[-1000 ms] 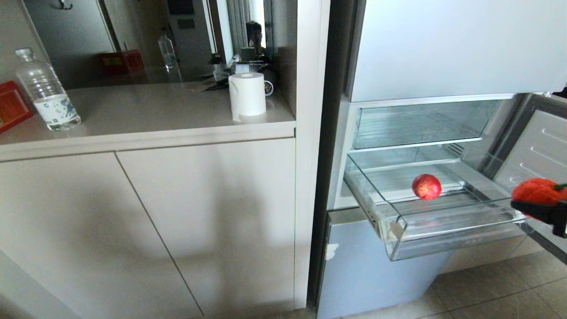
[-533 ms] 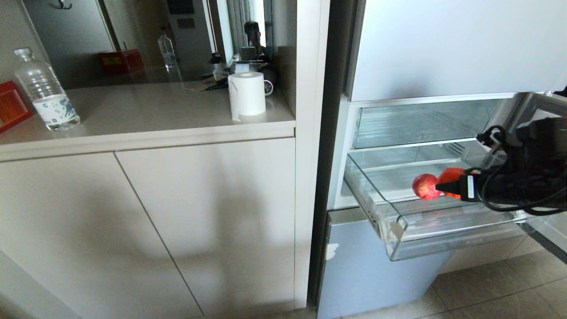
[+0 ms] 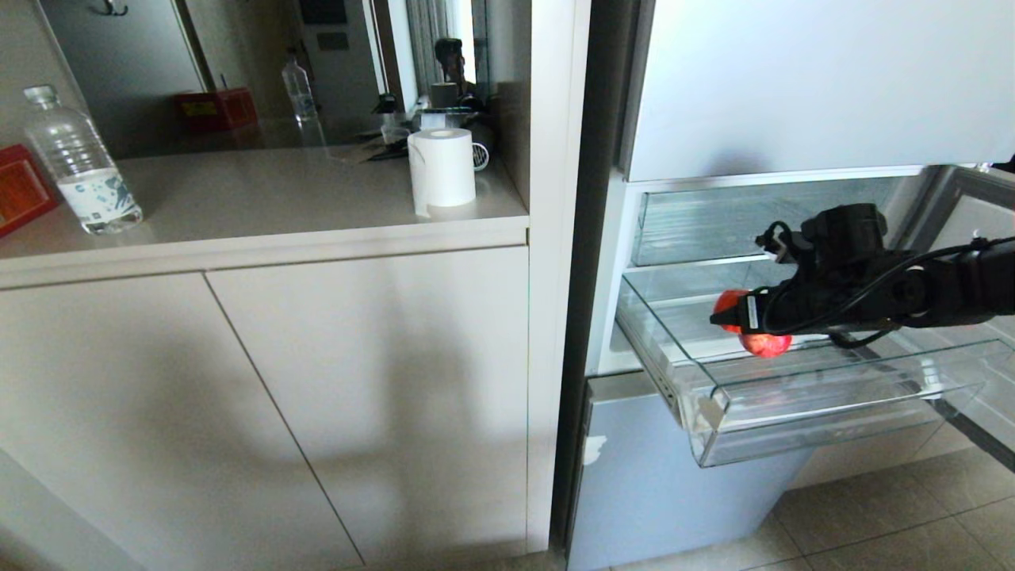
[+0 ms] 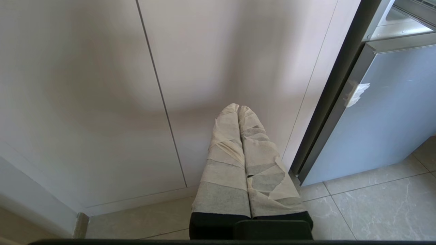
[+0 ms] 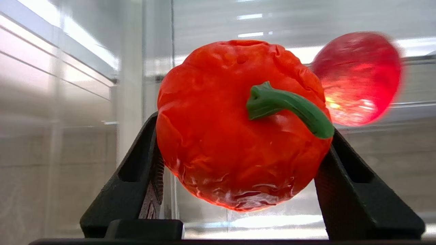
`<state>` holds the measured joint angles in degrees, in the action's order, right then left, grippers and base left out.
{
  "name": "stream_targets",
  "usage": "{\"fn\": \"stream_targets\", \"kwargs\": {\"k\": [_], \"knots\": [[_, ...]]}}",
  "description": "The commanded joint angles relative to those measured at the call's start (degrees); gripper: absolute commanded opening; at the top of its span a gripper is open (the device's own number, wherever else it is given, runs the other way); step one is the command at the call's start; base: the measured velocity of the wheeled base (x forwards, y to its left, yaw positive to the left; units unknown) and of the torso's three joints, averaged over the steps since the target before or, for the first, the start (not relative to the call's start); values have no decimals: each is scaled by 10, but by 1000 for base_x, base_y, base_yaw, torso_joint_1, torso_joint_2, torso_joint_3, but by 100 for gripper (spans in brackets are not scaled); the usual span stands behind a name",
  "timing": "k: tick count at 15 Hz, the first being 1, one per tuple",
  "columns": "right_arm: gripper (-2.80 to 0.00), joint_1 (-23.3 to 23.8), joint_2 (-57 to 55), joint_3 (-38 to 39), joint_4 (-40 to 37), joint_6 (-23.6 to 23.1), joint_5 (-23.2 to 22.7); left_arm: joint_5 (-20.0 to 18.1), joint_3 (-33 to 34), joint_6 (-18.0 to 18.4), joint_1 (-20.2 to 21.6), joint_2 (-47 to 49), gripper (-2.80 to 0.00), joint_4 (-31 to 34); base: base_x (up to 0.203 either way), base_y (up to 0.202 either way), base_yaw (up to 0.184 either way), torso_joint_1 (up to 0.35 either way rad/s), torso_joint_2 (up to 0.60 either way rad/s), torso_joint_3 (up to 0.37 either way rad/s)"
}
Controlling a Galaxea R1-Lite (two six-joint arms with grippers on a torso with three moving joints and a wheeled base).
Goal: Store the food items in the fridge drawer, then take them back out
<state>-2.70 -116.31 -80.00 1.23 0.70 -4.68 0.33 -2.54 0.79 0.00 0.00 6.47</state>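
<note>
We note the right gripper (image 3: 733, 317) reaching from the right over the pulled-out fridge drawer (image 3: 801, 412), a shallow box of clear, ribbed plastic with a white strip along its front edge. Its two black, wedge-shaped fingers (image 5: 136, 183) stand fairly wide apart and press on either side of the orange-red pepper (image 5: 238, 129), so it is clamped on that piece. The pepper's skin is glossy and wrinkled, lobed like a small pumpkin, with a matte green curved stem lying across its face. In the head view only a sliver of it shows ahead of the black wrist, held above the drawer floor.

The red apple (image 3: 765, 344) sits inside the drawer, just below and beside the held pepper; we see it smooth, round and shiny, partly hidden by the gripper. We cannot tell if the two pieces touch.

Above the drawer sits a taller clear drawer (image 3: 737, 222), also ribbed.

The left gripper (image 4: 238, 109) hangs low before the flat beige cabinet doors (image 4: 102, 85), its tape-wrapped fingers (image 4: 226, 153) pressed together, holding nothing.

On the smooth counter (image 3: 254, 198) stand a paper roll (image 3: 442, 170) and a clear ridged water bottle (image 3: 79, 162)
</note>
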Motion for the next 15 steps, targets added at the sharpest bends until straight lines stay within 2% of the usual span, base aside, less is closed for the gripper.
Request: {"fn": "stream_targets", "kwargs": {"k": [1,7,8,9,15], "knots": [[-280,-5,-53,-23,2,-2,-1,0,0,0,0,1,-280,0,0,0,0,0,0,0],[-280,-6,-119,-86,0,1,-1,0,0,0,0,1,-280,0,0,0,0,0,0,0],[-75,-6,-126,-92,0,1,-1,0,0,0,0,1,-280,0,0,0,0,0,0,0],[0,-6,-130,-93,0,-1,-1,0,0,0,0,1,-280,0,0,0,0,0,0,0],[0,-5,-117,-86,0,3,-4,0,0,0,0,1,-280,0,0,0,0,0,0,0]]}}
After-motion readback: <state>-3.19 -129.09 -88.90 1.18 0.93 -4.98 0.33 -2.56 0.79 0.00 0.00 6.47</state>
